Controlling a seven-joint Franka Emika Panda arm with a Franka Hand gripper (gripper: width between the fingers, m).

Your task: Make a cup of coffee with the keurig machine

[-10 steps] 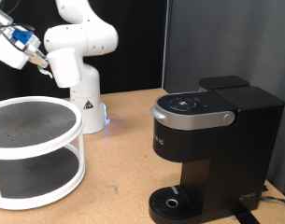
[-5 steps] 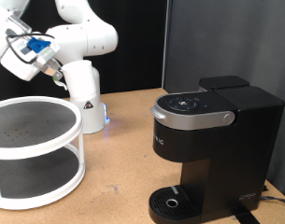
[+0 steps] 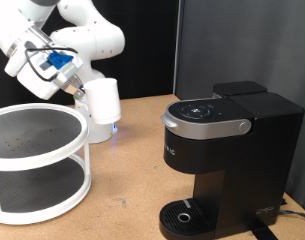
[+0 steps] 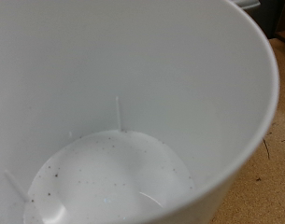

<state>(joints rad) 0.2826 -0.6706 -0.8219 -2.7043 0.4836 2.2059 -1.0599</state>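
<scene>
My gripper [image 3: 82,92] is at the exterior view's upper left, shut on the handle of the white cup [image 3: 101,101] and holding it in the air, roughly upright, above the tabletop. The wrist view is filled by the cup's empty white inside [image 4: 114,168]; no fingers show there. The black keurig machine [image 3: 232,150] stands at the exterior view's right with its silver-grey lid handle [image 3: 207,127] down and its round drip base [image 3: 182,215] bare. The cup is well to the left of the machine and higher than its drip base.
A white two-tier round shelf [image 3: 52,185] stands at the exterior view's left, below and left of the cup. The arm's white base [image 3: 92,125] stands behind the cup. A brown tabletop [image 3: 132,190] lies between the shelf and the machine.
The gripper has swung down and to the exterior view's right. The white cup now shows plainly in front of the arm's base, closer to the machine.
</scene>
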